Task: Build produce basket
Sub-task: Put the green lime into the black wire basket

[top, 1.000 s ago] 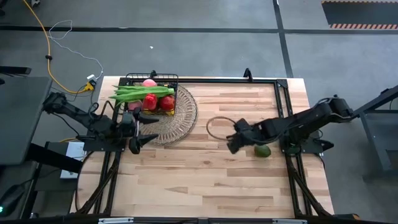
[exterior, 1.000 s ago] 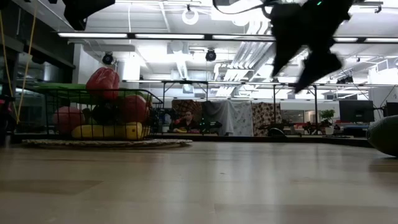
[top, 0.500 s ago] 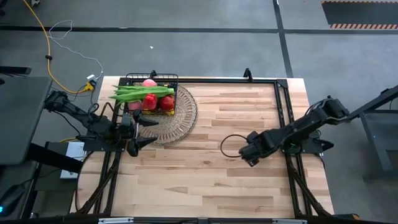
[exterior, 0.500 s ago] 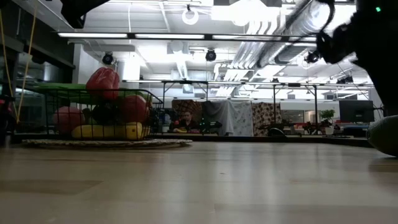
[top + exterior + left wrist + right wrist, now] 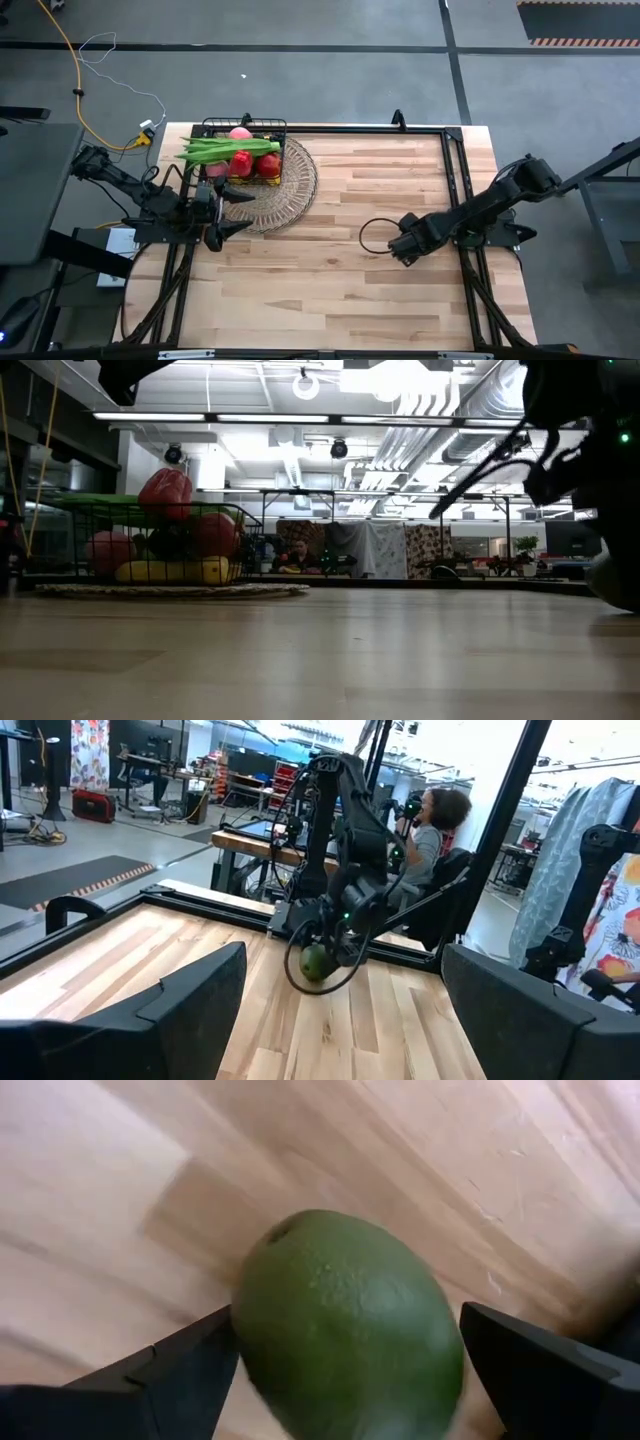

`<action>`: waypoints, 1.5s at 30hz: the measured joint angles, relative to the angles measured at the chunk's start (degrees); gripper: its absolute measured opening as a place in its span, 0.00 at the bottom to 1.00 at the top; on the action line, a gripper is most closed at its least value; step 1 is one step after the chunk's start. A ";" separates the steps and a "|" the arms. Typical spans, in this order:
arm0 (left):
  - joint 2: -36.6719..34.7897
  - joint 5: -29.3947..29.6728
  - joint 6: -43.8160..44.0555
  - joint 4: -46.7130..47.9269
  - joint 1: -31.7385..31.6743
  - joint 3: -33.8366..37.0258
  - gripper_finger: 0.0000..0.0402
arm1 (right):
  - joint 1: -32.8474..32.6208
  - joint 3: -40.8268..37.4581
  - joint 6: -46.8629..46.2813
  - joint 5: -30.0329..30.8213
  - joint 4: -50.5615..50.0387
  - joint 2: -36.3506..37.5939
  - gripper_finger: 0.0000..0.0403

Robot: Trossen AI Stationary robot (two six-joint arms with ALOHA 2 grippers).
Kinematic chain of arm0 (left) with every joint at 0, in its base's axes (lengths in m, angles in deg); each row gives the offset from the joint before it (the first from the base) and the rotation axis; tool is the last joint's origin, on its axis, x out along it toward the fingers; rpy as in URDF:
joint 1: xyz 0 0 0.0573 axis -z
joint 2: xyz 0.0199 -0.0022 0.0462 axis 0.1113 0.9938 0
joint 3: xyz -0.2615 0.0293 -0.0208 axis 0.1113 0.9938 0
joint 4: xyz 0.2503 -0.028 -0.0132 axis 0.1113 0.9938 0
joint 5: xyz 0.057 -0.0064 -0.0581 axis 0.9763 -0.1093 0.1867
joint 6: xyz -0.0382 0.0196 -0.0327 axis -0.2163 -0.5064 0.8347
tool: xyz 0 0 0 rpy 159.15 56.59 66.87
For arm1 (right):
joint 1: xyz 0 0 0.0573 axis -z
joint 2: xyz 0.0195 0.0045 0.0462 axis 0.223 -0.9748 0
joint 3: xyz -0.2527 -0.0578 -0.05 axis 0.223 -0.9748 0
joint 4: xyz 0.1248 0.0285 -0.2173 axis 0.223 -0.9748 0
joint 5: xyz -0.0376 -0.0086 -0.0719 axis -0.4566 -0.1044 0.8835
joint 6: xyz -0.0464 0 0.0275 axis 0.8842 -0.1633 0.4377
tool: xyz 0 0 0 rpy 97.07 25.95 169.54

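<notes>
The green avocado (image 5: 350, 1330) lies on the wooden table near its right side. My right gripper (image 5: 348, 1330) is open and low over it, one finger on each side. In the high view my right gripper (image 5: 408, 246) hides the avocado. The left wrist view shows the avocado (image 5: 315, 962) under that gripper. The black wire basket (image 5: 245, 125) sits on the round wicker tray (image 5: 298, 190) at the far left. It holds a long green stalk (image 5: 225, 150), red apples (image 5: 242, 163), a peach and a banana (image 5: 170, 571). My left gripper (image 5: 226, 211) is open beside the tray. My right gripper comes at the avocado from above, slanting down, with its fingers (image 5: 185, 1365) standing on either side of the fruit's middle (image 5: 260, 1320). The avocado rests on the table. Whether a finger touches it, I cannot tell.
A black frame rail (image 5: 455, 175) runs along the table's right side close to my right arm. A loop of black cable (image 5: 372, 236) hangs beside the right gripper. Bare wood (image 5: 340, 290) spreads between the avocado and the tray. A person (image 5: 300, 555) sits beyond the far edge.
My right gripper has moved from the table's middle toward the right edge and down onto the avocado, which it now covers in the high view. The avocado has stayed in place. My left arm has kept still.
</notes>
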 joint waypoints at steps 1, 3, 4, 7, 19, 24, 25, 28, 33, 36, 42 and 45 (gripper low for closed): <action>0.00 0.00 0.00 0.00 0.00 0.00 0.81 | 0.00 -1.10 -0.24 0.15 1.01 0.00 0.90; 0.00 -0.01 0.00 0.00 0.00 0.00 0.81 | 0.00 -3.21 -0.39 0.12 2.87 0.00 0.90; 0.00 0.00 0.00 0.00 0.00 0.00 0.81 | 0.00 -4.14 -0.41 0.09 3.94 0.00 0.90; 0.00 -0.01 0.00 0.02 0.00 0.00 0.81 | 0.02 -5.69 -1.05 0.00 6.62 0.24 0.90; 0.02 -0.01 0.00 0.07 0.00 0.00 0.81 | -0.25 3.39 -0.24 2.95 -3.45 -0.04 0.69; 0.02 -0.02 0.00 0.17 0.00 0.00 0.81 | -1.15 11.48 3.00 10.46 -5.28 0.11 0.65; 0.02 -0.01 0.00 0.15 0.00 0.00 0.81 | -1.30 12.51 3.95 12.27 -3.18 0.11 0.65; 0.02 0.00 0.00 0.15 0.00 0.00 0.81 | -1.28 13.67 8.86 18.69 7.44 0.15 0.65; 0.02 -0.02 0.02 0.12 0.00 0.00 0.81 | 1.51 8.43 23.53 28.08 34.54 0.14 0.65; 0.02 -0.01 0.04 -0.04 0.00 0.00 0.81 | 5.65 3.10 34.01 29.05 55.56 -1.08 0.65; 0.00 -0.02 0.04 -0.11 -0.02 0.00 0.81 | 17.84 -1.19 47.31 19.80 89.79 -10.95 0.64; -0.02 -0.02 0.01 -0.13 -0.04 0.00 0.81 | 23.83 3.01 50.32 13.13 96.72 -17.81 0.64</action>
